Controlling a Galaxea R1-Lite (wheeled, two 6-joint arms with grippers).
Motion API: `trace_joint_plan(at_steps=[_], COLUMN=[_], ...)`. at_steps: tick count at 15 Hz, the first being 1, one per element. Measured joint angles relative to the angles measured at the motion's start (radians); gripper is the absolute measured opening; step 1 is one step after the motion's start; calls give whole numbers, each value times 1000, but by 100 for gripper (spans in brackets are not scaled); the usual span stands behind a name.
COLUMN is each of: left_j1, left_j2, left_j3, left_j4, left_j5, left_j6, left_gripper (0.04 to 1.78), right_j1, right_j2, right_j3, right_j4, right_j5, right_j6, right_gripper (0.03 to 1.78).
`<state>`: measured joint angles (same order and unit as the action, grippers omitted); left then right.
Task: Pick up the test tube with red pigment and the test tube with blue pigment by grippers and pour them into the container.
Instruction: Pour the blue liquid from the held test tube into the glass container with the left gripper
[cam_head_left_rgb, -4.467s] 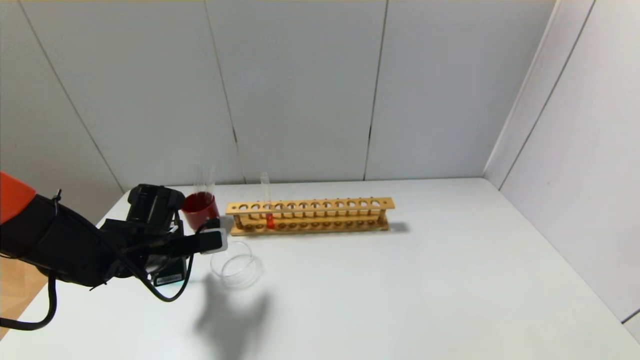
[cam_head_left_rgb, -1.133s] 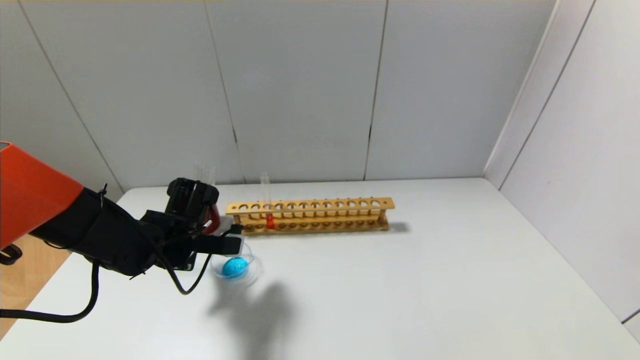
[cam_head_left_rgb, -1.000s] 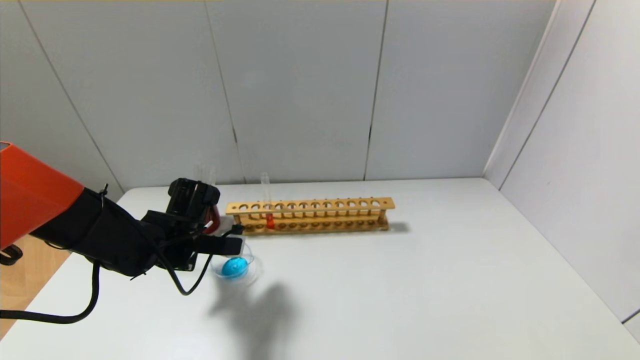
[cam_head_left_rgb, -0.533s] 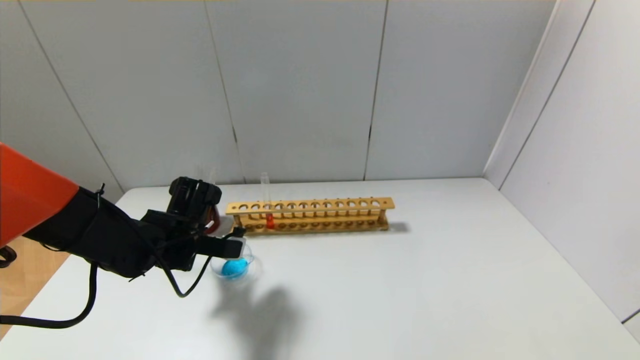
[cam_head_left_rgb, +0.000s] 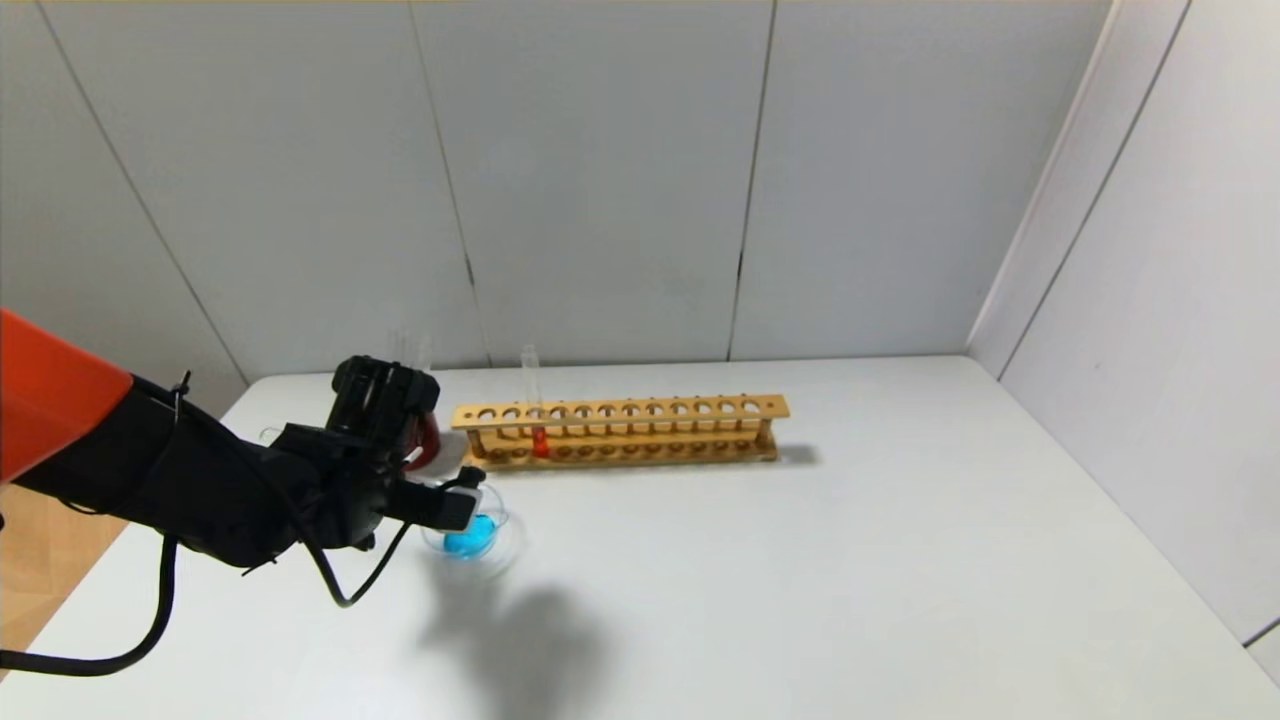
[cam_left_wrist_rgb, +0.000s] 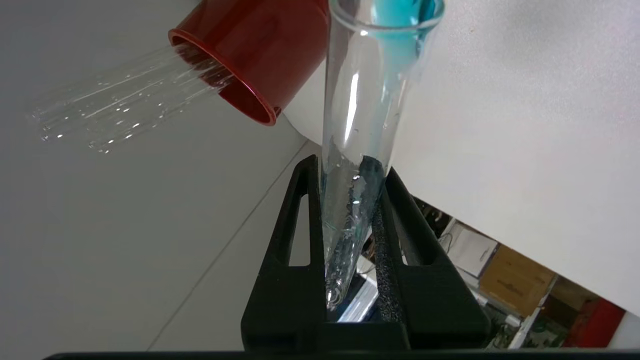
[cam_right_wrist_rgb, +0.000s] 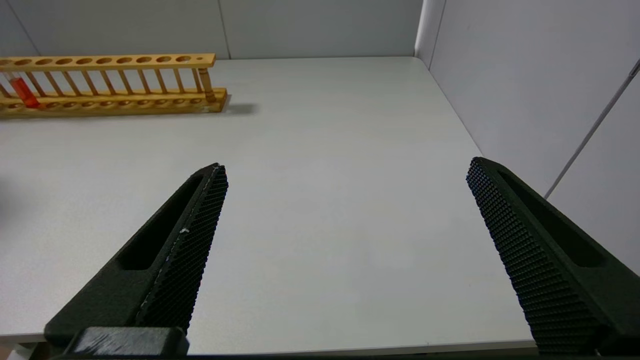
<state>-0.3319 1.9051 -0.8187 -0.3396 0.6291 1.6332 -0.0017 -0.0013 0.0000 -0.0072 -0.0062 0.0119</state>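
Blue pigment now lies in the container, near the counter's left edge.
Left hand stays clamped on the test tube with blue pigment, emptied; red remains.

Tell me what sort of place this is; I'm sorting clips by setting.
Probably a mock chemistry bench in a robot test cell: a wooden test tube rack, a glass dish holding blue pigment, on a bare white table enclosed by plain grey panels.

The left gripper hovers over the container, which holds blue pigment, near the tabletop's left edge, beside a wooden rack.
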Motion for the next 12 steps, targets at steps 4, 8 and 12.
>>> trace_joint_plan(at_steps=[4,8,12], left_j1=[-11,-12,-14], left_j2=[-3,-4,0], left_j3=[2,-13,-19], left_j4=[0,0,-1], left_j5=[35,39,51], left_j6=[33,58,87], left_gripper=[32,33,32], right_j1=[0,0,0], right_j2=[0,0,0], right_j3=[0,0,0], right_j4=[0,0,0], right_j5=[0,0,0], right_j6=[0,0,0], right_gripper=[175,175,175])
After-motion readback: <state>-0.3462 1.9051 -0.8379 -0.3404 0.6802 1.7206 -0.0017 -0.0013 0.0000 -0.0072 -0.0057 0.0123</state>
